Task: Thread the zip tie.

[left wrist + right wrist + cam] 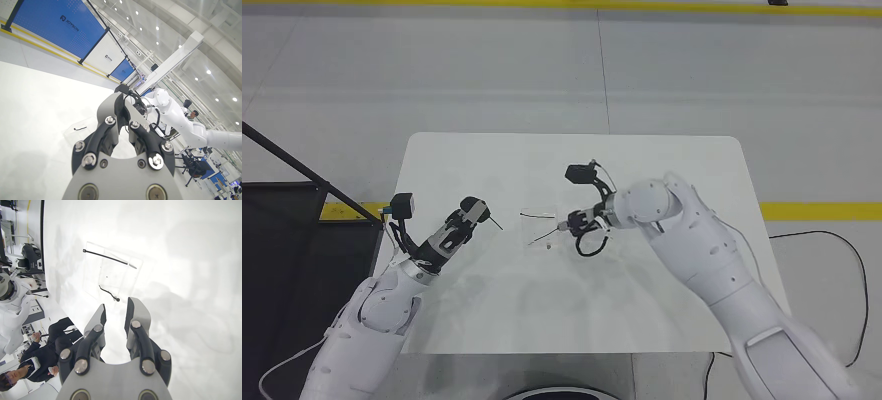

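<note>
**A:** Now, right gripper (pixel 116 303) spread; left gripper (pixel 122 106) pressed together, apparently on a thin black strip (pixel 494 222). Zip tie (pixel 109 292)?

**B:** At right gripper's nine o'clock, flat on table (pixel 662 170). Likely light, springy, slick; pinch beside head (pixel 117 299).

The table (pixel 672 170) is smooth, matt white. On it lies a clear, faintly glossy plastic sheet (pixel 122 279) carrying a long zip tie (pixel 107 257) and a short zip tie (pixel 109 292), both thin black plastic. The right gripper (pixel 116 307) has satin grey metal fingers (pixel 140 311), ribbed black rubbery pads (pixel 129 313), glossy black links (pixel 143 340) and polished screw heads (pixel 135 324). The left gripper (pixel 122 100) is made the same, its rough pads pinching a black plastic zip tie (pixel 495 222).
</note>
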Motion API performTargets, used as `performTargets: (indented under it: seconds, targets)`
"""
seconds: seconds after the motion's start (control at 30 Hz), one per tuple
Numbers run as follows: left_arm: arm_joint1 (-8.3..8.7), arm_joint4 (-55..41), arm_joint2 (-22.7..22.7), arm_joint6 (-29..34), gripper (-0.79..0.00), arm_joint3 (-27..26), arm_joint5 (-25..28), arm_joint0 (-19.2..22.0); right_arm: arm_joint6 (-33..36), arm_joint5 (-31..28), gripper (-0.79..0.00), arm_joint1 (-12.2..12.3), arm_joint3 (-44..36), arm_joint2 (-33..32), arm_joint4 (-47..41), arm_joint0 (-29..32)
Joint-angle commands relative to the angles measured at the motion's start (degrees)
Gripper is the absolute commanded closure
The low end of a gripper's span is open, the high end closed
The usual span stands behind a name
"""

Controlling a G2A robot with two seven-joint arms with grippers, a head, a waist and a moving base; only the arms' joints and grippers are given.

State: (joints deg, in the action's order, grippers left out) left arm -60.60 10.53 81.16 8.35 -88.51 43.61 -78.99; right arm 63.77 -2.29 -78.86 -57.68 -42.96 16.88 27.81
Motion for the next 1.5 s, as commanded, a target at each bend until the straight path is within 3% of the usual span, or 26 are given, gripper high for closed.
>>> performTargets:
  seconds: [0.0, 0.6, 0.73, 1.47]
  targets:
    - [0.00, 0.00, 0.00, 0.00, 0.000, 0.00, 0.00, 0.00, -0.14, -0.16, -0.256, -0.50, 1.72, 0.60, -0.40, -0.88]
    - [0.00, 0.00, 0.00, 0.00, 0.000, 0.00, 0.00, 0.00, -0.36, -2.38, -0.237, -4.78, 11.99, 5.14, -2.56, -5.99]
    - [0.00, 0.00, 0.00, 0.00, 0.000, 0.00, 0.00, 0.00, -0.15, -2.99, -0.197, -5.35, 12.93, 5.59, -2.60, -6.43]
    - [0.00, 0.00, 0.00, 0.00, 0.000, 0.00, 0.00, 0.00, 1.54, -5.31, -0.197, -5.53, 12.88, 4.22, -2.22, -5.94]
